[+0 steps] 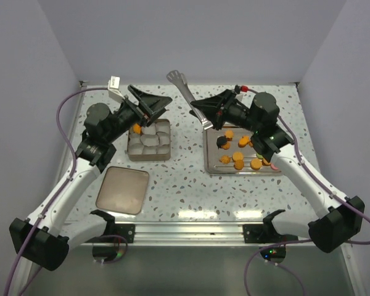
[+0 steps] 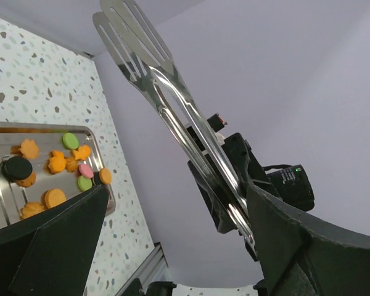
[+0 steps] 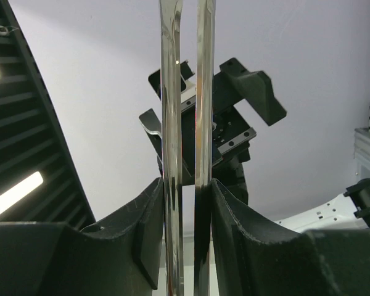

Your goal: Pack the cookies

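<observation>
The cookies, small orange discs with a few pink, green and dark ones, lie on a steel tray at the right. They also show in the left wrist view. One orange cookie sits in a square box lined with white paper cups. My right gripper is shut on metal tongs, held up above the tray's far left corner. My left gripper is open and empty, above the box's far edge and facing the tongs.
A flat brown square lid lies near the table's front left. Grey walls close in the table on three sides. A metal rail runs along the near edge between the arm bases.
</observation>
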Tool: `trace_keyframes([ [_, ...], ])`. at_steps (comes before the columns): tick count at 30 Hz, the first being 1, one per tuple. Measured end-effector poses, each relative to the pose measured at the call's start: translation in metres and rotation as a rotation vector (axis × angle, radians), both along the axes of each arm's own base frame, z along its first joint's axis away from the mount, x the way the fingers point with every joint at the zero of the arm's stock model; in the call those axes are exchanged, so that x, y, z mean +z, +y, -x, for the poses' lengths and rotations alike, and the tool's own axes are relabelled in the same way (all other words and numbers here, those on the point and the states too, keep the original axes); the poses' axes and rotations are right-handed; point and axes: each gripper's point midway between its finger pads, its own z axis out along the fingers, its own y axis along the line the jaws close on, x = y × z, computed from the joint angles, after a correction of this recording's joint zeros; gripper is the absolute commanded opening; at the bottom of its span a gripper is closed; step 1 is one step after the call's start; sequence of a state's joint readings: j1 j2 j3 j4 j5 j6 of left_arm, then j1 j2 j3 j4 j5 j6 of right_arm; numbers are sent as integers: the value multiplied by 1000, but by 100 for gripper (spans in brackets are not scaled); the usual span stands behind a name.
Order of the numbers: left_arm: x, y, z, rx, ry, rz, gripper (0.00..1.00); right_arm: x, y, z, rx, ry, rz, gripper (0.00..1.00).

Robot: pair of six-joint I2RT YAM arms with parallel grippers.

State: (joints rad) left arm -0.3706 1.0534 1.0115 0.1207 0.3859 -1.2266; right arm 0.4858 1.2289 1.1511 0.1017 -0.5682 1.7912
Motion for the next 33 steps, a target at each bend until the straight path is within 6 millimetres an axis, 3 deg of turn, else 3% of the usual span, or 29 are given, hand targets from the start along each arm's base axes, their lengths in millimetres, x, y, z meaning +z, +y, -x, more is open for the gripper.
trace_keyframes([
  [4, -1, -17, -11, -14, 11, 19, 100, 4, 7, -2, 22, 16, -34, 36],
  [13, 21, -51, -20, -28, -39, 64, 100, 2, 13, -4, 59, 67, -62, 36],
  [19, 22, -59, -33, -12, -48, 79, 100, 15, 17, 2, 109, 45, -114, 36],
  [24, 11, -60, -46, 20, -24, 72, 100, 10, 26, 6, 165, 68, -121, 36],
  [33, 29, -68, -60, 23, -26, 30, 98, 9, 32, 14, 213, 65, -127, 36],
])
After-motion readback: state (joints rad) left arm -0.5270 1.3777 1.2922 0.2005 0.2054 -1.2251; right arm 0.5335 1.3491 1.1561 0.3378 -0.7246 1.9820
